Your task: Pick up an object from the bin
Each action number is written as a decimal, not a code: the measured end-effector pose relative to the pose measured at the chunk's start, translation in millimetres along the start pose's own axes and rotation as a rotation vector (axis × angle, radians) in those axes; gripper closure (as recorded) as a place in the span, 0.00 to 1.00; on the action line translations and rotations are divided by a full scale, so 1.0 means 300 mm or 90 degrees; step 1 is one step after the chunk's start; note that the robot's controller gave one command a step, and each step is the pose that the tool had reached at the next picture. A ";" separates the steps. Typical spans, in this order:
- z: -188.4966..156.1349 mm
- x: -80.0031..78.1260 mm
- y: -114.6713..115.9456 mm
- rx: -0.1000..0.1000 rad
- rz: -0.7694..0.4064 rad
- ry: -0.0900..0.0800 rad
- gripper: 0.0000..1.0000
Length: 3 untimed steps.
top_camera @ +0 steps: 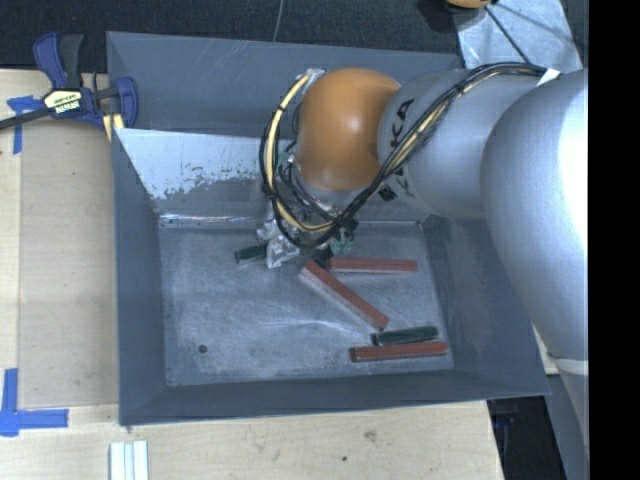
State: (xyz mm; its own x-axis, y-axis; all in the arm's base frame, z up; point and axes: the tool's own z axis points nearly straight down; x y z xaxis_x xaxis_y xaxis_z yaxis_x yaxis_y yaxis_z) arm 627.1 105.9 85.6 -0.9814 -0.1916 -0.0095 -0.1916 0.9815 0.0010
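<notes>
Reaching in from the right of the frame, the silver arm (470, 158) is seen above the grey metal bin (135, 298), with its orange cover (340, 128) over the upper middle of the bin. Yellow and black cables (272, 148) are looped around the left side of this cover. The gripper (277, 250) is lowered to the bin floor, a little above and left of the floor's centre. Whether it is open or closed cannot be told, because it is partly hidden under the cover and cables.

A short dark stick (246, 256) is found just beside the gripper, at its left side, lying almost level on the floor. It cannot be told whether this stick is gripped or only touched.

To the right of the gripper a level red-brown stick (385, 265) is laid, and below it a slanted red-brown stick (350, 300) runs down towards the lower right. Near the lower right corner of the floor a third red-brown stick (400, 352) is placed, with a dark green stick (408, 336) just above it, close alongside.
</notes>
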 end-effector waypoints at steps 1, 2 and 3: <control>-0.037 0.009 0.000 0.000 0.000 0.008 1.00; -0.140 0.006 0.000 0.000 0.001 0.008 1.00; -0.205 0.000 -0.001 0.001 0.001 0.003 1.00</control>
State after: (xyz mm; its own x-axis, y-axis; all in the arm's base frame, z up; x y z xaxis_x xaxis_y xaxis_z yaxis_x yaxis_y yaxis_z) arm 626.5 105.5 147.1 -0.9817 -0.1904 -0.0051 -0.1904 0.9817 -0.0001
